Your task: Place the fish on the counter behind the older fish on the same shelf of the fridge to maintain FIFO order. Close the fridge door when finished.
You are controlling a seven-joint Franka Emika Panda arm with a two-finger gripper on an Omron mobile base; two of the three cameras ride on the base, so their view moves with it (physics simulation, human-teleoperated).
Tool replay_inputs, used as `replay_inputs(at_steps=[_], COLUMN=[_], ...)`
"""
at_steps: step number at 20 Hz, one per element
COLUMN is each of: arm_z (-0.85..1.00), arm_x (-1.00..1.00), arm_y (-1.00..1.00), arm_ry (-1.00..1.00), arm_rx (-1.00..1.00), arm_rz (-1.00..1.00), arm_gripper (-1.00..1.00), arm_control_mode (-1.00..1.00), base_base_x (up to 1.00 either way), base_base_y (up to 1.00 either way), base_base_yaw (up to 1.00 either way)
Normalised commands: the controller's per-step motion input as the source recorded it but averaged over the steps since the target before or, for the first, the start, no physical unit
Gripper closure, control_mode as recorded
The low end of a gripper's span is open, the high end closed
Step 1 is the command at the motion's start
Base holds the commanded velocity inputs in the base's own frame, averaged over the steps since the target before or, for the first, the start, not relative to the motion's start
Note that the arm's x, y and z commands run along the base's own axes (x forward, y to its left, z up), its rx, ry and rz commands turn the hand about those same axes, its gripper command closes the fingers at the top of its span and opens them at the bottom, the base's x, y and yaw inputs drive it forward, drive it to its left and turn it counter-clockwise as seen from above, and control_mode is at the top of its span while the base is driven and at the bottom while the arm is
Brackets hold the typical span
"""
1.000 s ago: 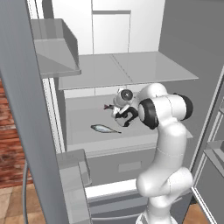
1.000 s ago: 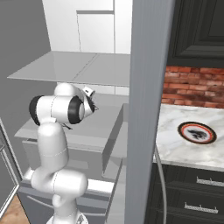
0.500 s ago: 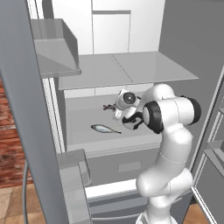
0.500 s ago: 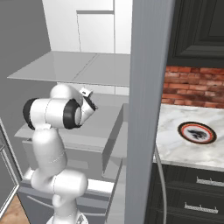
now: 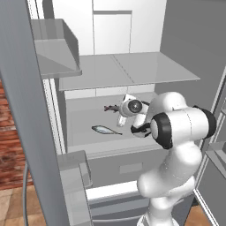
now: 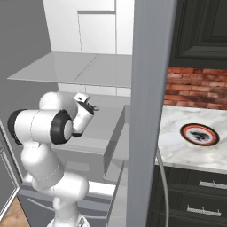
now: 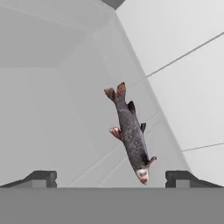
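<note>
The fish (image 7: 131, 135), dark grey-brown with ragged fins, lies on the lower fridge shelf (image 5: 84, 119) near the back wall. My gripper (image 7: 110, 179) stands open just short of it, the fingertips (image 7: 41, 177) wide apart and touching nothing. From the left base the fish (image 5: 110, 107) pokes out left of the gripper (image 5: 121, 109). The older fish (image 5: 106, 129), slim and silvery blue, lies nearer the shelf's front edge, so the dark fish is behind it. The right base view shows the gripper (image 6: 91, 107) inside the fridge (image 6: 88, 66). The marble counter (image 6: 177, 148) is to the right.
An upper shelf (image 5: 128, 68) hangs close above the hand. The open left door (image 5: 26, 110) carries bins (image 5: 57, 48). The right door's edge (image 6: 148, 111) stands between fridge and counter. A patterned plate (image 6: 199, 134) sits on the counter. The bottom drawer (image 5: 123, 167) is below.
The jaws have spread slightly wider. The arm's elbow has swung out toward the camera and the hand has eased back a little. Both fish stay where they were.
</note>
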Motion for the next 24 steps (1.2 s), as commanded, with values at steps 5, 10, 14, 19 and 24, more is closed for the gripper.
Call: replay_inputs(at_steps=[5, 10, 14, 19, 24], arm_z=[0.43, 0.65, 0.99, 1.00, 1.00], arm_x=[-0.63, -0.55, -0.47, -0.54, -0.50], arm_y=[0.00, 0.00, 0.00, 0.00, 0.00], arm_ry=[0.00, 0.00, 0.00, 0.01, 0.02], arm_rx=[0.00, 0.00, 0.00, 0.00, 0.00], arm_rz=[0.00, -0.02, -0.03, -0.05, -0.07], arm_gripper=[-1.00, -1.00, -1.00, -1.00, -1.00], arm_control_mode=[-1.00, -1.00, -1.00, -1.00, -1.00], base_base_x=[0.00, 0.00, 0.00, 0.00, 0.00], base_base_y=[0.00, 0.00, 0.00, 0.00, 0.00], base_base_yaw=[0.00, 0.00, 0.00, 0.00, 0.00])
